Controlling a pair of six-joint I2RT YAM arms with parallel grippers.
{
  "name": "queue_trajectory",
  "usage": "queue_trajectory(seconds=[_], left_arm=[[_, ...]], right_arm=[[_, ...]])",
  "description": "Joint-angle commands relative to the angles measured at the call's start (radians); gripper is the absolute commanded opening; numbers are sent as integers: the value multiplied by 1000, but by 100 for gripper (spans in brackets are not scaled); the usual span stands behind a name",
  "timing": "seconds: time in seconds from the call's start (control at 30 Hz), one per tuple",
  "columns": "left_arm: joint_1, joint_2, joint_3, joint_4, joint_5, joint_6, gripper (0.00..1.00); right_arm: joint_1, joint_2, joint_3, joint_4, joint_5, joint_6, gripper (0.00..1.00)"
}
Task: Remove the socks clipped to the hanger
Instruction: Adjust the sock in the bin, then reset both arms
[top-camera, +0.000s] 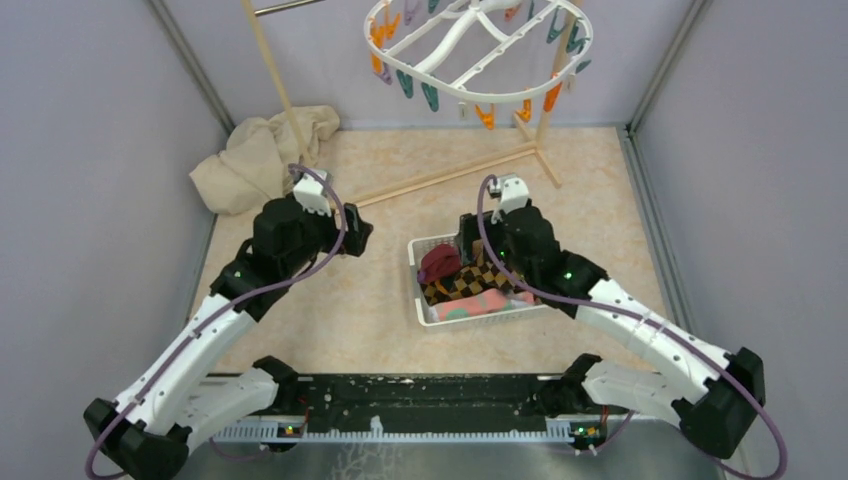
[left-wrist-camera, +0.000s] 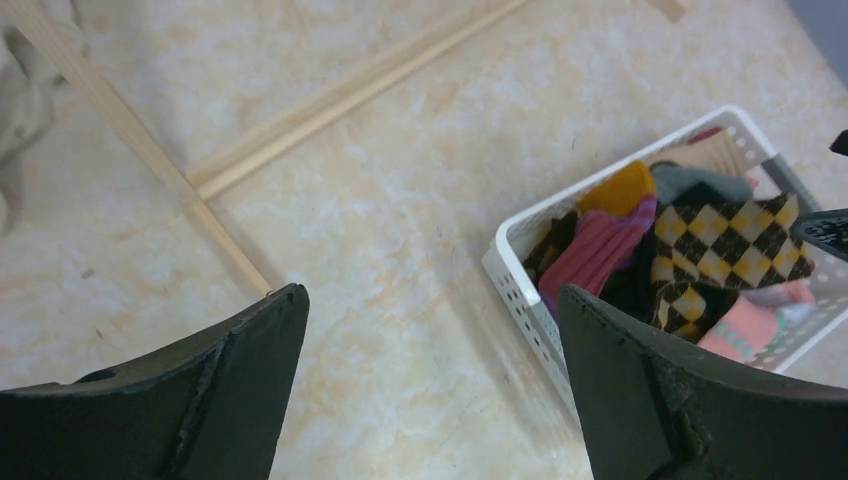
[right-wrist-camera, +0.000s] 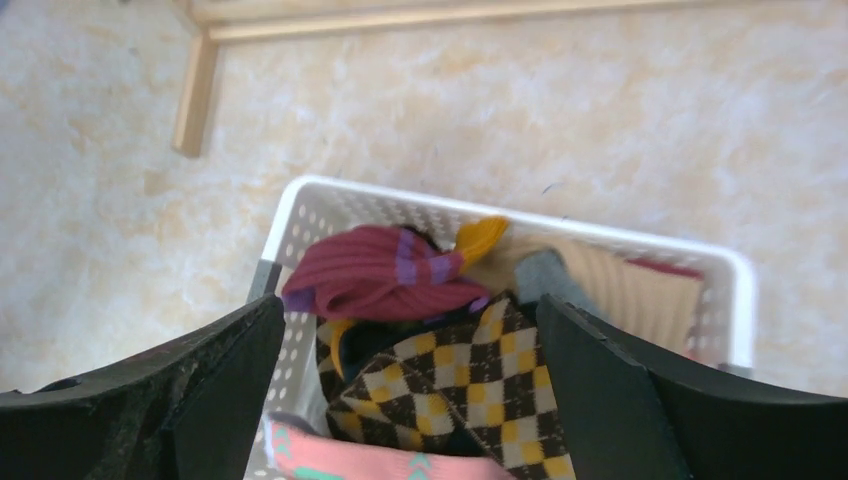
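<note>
The white oval hanger (top-camera: 470, 45) hangs at the back, and its orange, teal and purple pegs dangle bare in the part I see. Socks lie piled in a white basket (top-camera: 417, 290): a maroon sock (right-wrist-camera: 385, 270), a brown-yellow argyle sock (right-wrist-camera: 490, 375) and a pink sock with teal marks (right-wrist-camera: 340, 455). My right gripper (right-wrist-camera: 410, 315) is open just above that pile with nothing between its fingers. My left gripper (left-wrist-camera: 430, 310) is open over bare floor, left of the basket (left-wrist-camera: 512, 245).
The wooden rack's floor bars (top-camera: 450, 172) run across behind the basket, and its upright pole (top-camera: 275, 75) rises at the back left. A beige cloth (top-camera: 255, 160) is heaped by the left wall. Grey walls close in both sides.
</note>
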Motion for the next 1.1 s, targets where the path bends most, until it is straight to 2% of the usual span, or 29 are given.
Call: queue_trajectory(seconds=[0.0,0.23,0.33,0.47,0.57,0.7,0.83,1.0,1.07], left_arm=[[20,-42,94,33,-83,76,99],[140,-35,70,160,-100,151,99],[219,-33,30,227,-45,162,99],[307,-9,-36,327,25,134,99],[318,3,-120,424,-2,211,99],[321,16,-277,614,-84,259,99],[342,80,-378,716,-132,297,99],[406,156,-502,927,-53,306,99],[442,196,-526,965,-8,303,99]], right_arm=[[-72,-113,75,1,60,-94,99],[-430,-266,12,59,-53,-129,99],[-508,-294,-30,97,-37,-117,99],[-528,-296,-80,139,51,-121,99],[-554,-324,-163,227,134,-140,99],[-592,-375,-346,429,198,-141,99],[-601,-372,-454,515,265,-137,99],[-601,-357,-604,726,292,-158,99],[-601,-333,-646,810,279,-177,98]])
